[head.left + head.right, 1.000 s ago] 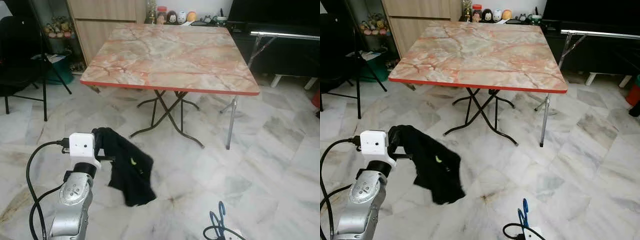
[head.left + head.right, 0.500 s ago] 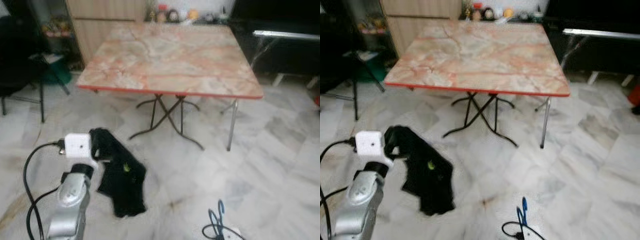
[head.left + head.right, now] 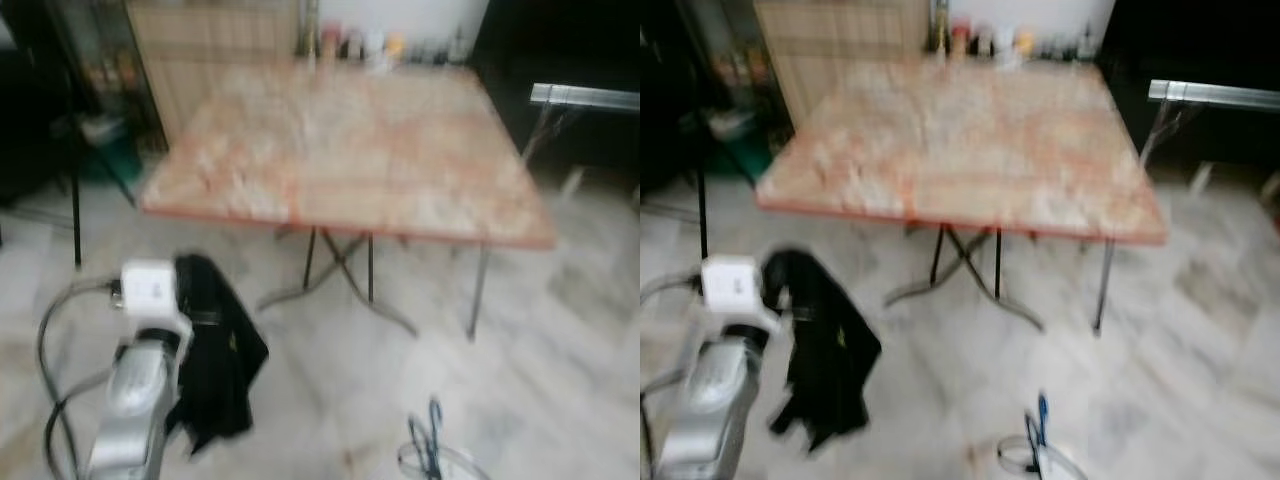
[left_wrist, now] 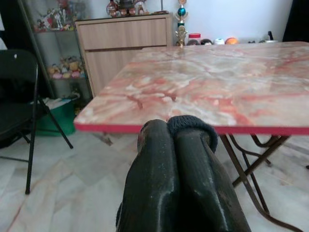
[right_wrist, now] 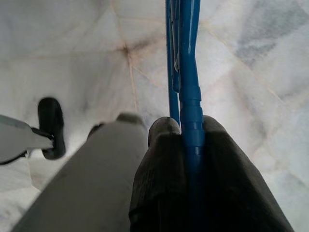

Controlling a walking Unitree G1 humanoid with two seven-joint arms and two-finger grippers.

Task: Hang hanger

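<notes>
**Both grippers loaded, head views blurred**

Lower left of the left eye view: my left arm (image 3: 135, 400) rises into frame, silver, with a white camera block at the wrist. The left gripper (image 3: 205, 318) is clamped on a black garment (image 3: 218, 365), which hangs limp from the fingers and drapes downward beside the arm, over the pale marble floor (image 3: 560, 340). In the left wrist view the two black fingers (image 4: 159, 188) sit pressed together with a fold of the dark cloth (image 4: 193, 126) bunched over their tips.

Bottom centre-right of the same head view: a blue hanger (image 3: 434, 447) pokes up into frame, with a loop of cable beside it. The right wrist view shows it better: the right gripper (image 5: 188, 145) is closed on the hanger's blue shaft (image 5: 186, 58), which runs straight out past the fingertips over the floor tiles. Lower left of that wrist frame holds a grey robot leg (image 5: 91, 183) and a small black wheel-like part (image 5: 50, 126) on the floor.

Upper middle of the head views: a folding table (image 3: 350, 160) with a pink marbled top and red edge, standing on crossed metal legs (image 3: 340, 275). Behind it, a wooden cabinet (image 4: 128, 41) against the wall with small ornaments along its top. A black chair (image 4: 17, 101) stands at far left of the left wrist frame.

Both head views are smeared; fine detail is not readable.
</notes>
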